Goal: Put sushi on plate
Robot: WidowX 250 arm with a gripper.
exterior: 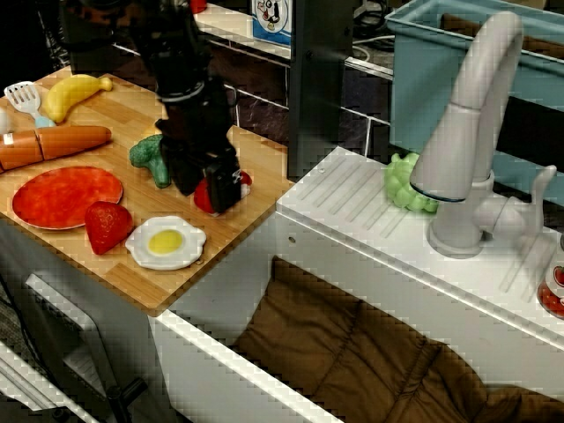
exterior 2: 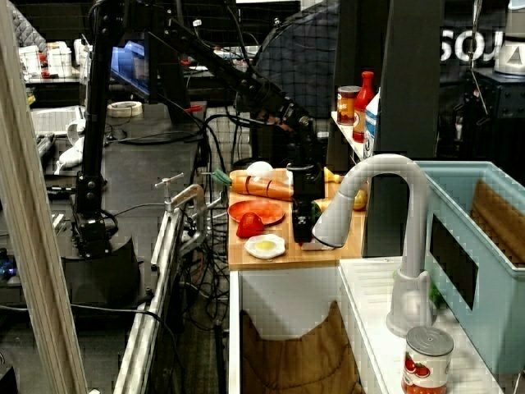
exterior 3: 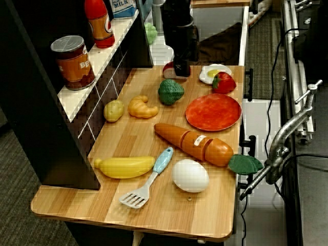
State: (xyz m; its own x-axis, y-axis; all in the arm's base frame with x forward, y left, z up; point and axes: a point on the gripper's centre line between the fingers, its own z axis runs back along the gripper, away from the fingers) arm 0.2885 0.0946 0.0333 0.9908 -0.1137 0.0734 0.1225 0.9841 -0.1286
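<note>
The sushi (exterior: 204, 198) lies on the wooden board, a red top on a white base, also seen in the side view (exterior 3: 168, 70). My gripper (exterior: 210, 192) is lowered right over it, black fingers on either side with red showing between them. Whether the fingers press on it is hidden. In the side view the gripper (exterior 3: 179, 69) stands at the sushi's right end. The plate (exterior: 66, 196), a flat red-orange disc, rests to the left near the board's front edge, and shows again (exterior 3: 213, 111) with nothing on it.
A red strawberry wedge (exterior: 107, 226) and a fried egg (exterior: 165, 241) sit between plate and gripper. Broccoli (exterior: 152, 157) is just left of the gripper, with a carrot (exterior: 53, 143) and banana (exterior: 70, 92) farther left. A sink (exterior: 291, 220) and faucet (exterior: 467, 132) lie right.
</note>
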